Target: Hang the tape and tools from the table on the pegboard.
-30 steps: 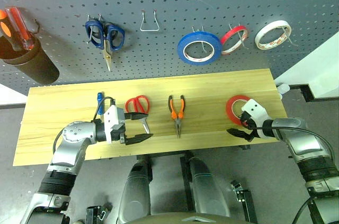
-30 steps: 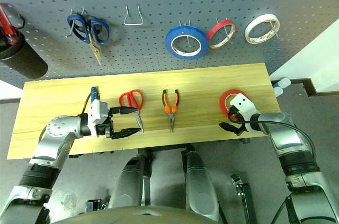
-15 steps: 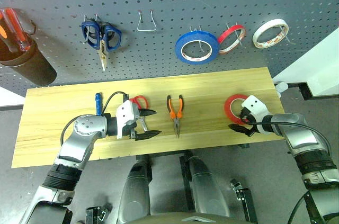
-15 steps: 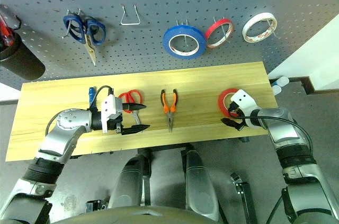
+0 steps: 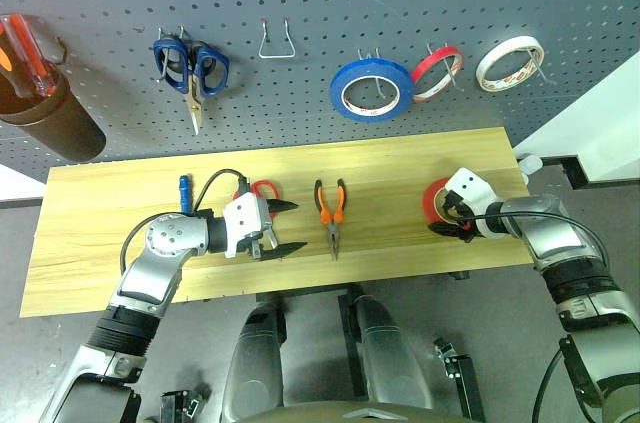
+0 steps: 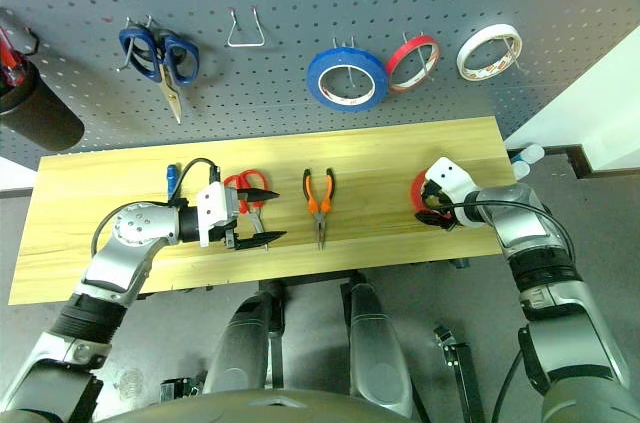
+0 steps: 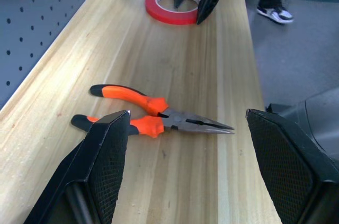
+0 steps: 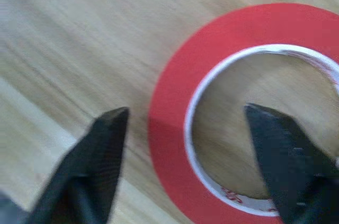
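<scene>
The red tape (image 5: 430, 199) lies flat on the table (image 5: 120, 213) near its right end. My right gripper (image 8: 186, 110) points down onto it, open, one finger in the hole and one outside, the ring's band between them. Orange-and-black pliers (image 5: 333, 211) lie mid-table. Left of them, the red-handled scissors (image 5: 262, 189) are partly covered by my left gripper (image 5: 285, 228), which is open and level, pointing toward the pliers (image 7: 159, 121). A small blue screwdriver (image 5: 185, 188) lies further left. The pegboard (image 5: 300, 3) rises behind the table.
On the pegboard hang blue scissors (image 5: 190, 68), a bare wire hook (image 5: 278, 43), a blue roll (image 5: 375, 91), a red roll (image 5: 440, 71) and a white roll (image 5: 512, 63). A dark cup (image 5: 55, 123) holding screwdrivers hangs far left. A white surface (image 5: 600, 133) borders the table's right end.
My right gripper has moved forward onto the red tape and its fingers have narrowed around the band. My left gripper has shifted right, over the red scissors.
</scene>
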### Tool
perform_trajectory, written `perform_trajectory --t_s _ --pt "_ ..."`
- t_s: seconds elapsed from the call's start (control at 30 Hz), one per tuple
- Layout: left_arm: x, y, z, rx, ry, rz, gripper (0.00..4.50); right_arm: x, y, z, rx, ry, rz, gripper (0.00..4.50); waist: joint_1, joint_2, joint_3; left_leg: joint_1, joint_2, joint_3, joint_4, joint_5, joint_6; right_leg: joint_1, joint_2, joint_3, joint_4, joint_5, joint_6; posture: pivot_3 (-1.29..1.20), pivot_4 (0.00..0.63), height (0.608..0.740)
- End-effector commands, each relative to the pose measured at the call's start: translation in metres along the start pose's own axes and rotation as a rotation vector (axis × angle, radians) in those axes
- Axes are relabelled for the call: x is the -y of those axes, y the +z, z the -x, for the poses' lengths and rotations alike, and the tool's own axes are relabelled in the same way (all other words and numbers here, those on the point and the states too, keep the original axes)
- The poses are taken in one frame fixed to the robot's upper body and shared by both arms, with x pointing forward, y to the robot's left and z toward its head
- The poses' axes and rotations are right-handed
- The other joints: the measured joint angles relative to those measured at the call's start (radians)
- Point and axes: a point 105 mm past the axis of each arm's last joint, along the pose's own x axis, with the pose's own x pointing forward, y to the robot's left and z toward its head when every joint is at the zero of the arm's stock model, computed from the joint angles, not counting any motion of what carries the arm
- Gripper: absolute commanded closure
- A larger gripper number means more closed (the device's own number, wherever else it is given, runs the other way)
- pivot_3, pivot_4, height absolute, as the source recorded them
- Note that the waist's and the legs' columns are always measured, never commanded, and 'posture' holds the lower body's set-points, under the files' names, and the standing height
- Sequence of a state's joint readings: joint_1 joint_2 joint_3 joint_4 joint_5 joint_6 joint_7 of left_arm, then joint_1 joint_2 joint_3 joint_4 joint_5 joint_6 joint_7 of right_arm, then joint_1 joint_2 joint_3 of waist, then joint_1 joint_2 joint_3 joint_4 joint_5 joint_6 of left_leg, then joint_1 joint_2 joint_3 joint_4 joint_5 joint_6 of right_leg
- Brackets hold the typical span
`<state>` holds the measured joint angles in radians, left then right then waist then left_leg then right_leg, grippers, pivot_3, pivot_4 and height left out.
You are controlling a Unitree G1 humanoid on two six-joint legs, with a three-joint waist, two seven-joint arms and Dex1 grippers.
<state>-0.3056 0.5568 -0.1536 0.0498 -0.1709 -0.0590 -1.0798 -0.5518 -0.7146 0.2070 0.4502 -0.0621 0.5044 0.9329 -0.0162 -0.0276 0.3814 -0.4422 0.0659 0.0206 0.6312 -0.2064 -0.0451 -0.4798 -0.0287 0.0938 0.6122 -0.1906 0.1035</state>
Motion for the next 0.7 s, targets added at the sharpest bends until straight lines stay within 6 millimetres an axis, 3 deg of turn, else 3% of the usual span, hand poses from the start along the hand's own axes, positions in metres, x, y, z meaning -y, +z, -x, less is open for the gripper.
perform_trajectory --t_s 0.03,0.2,0.37,0.47,0.7 --pt "0.004 -0.001 0.001 0.001 -0.003 -0.021 0.80 -0.029 -0.026 -0.012 -0.130 0.110 -0.006 2.17 0.001 0.000 0.000 0.000 0.000 0.000 0.000 0.000 0.000 0.000 0.000 0.000 0.000 0.000 0.000 0.13 0.403 0.740" --pt "0.005 -0.003 0.002 0.001 0.015 -0.014 0.80 -0.034 -0.026 -0.015 -0.174 0.119 0.013 3.78 0.002 -0.003 -0.002 0.000 0.000 0.000 0.000 0.000 0.000 0.000 0.000 0.000 0.000 0.000 0.000 0.14 0.391 0.740" --pt "0.008 0.006 0.009 0.073 0.048 0.029 0.80 -0.030 -0.015 0.006 -0.107 0.126 0.016 3.83 0.007 -0.003 -0.002 0.000 0.000 0.000 -0.001 0.000 0.000 0.000 0.000 0.000 -0.001 0.000 0.000 0.12 0.364 0.740" --pt "0.009 0.011 0.018 0.141 0.054 0.024 0.80 -0.037 0.010 0.034 0.045 0.134 -0.021 3.83 0.010 -0.003 -0.002 -0.002 0.000 0.000 -0.002 0.000 0.000 -0.002 -0.001 -0.001 0.000 0.000 -0.002 0.09 0.333 0.740" --pt "-0.008 0.027 0.020 0.264 0.088 0.015 0.80 -0.059 0.050 0.081 0.264 0.128 -0.011 3.83 -0.002 -0.004 -0.009 -0.002 -0.001 0.000 0.001 0.000 -0.001 -0.001 0.000 -0.001 0.000 0.001 0.001 0.03 0.268 0.740"
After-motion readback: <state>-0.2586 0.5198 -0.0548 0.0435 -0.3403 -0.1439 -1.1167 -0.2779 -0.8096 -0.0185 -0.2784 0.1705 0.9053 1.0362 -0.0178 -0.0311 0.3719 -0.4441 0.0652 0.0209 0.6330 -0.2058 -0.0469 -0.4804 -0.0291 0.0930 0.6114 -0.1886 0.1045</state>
